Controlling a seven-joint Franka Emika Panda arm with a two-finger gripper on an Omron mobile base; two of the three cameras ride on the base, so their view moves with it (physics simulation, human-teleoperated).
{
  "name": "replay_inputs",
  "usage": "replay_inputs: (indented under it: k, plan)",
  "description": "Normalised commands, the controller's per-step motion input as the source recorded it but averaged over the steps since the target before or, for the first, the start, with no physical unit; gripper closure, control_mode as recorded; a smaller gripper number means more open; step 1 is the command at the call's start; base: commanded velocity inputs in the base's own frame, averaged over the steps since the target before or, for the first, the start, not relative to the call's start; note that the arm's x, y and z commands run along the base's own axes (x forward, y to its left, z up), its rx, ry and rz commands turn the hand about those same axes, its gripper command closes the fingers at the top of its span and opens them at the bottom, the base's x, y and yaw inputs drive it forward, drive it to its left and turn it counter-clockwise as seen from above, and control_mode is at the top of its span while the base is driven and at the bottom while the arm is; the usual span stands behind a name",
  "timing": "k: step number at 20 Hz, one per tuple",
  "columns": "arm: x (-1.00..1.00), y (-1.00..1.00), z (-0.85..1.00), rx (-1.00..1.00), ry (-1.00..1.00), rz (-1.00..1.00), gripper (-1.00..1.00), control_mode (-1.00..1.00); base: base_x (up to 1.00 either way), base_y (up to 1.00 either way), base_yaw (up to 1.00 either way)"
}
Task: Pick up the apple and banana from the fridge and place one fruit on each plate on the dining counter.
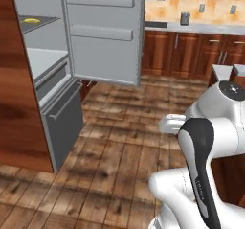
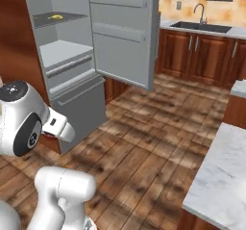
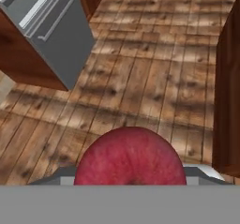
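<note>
The apple (image 3: 129, 156), dark red, round and glossy, sits at six o'clock in the hand view, hard against the camera, between the jaws pinching it, above the wood floor (image 3: 154, 73). The banana (image 2: 55, 17), yellow and curved, lies lengthwise along the top shelf of the open fridge (image 2: 72, 56)
</note>
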Motion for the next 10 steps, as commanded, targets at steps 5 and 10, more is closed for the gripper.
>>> replay_inputs:
  k: [5, 10]
  plan:
    - [0.0, 0.0, 0.0, 0.0, 0.0, 0.0, 1.0, 1.0, -1.0, -0.21, -0.3]
    - [0.0, 0.0, 0.0, 0.0, 0.0, 0.0, 1.0, 1.0, -0.79, -0.8, -0.27]
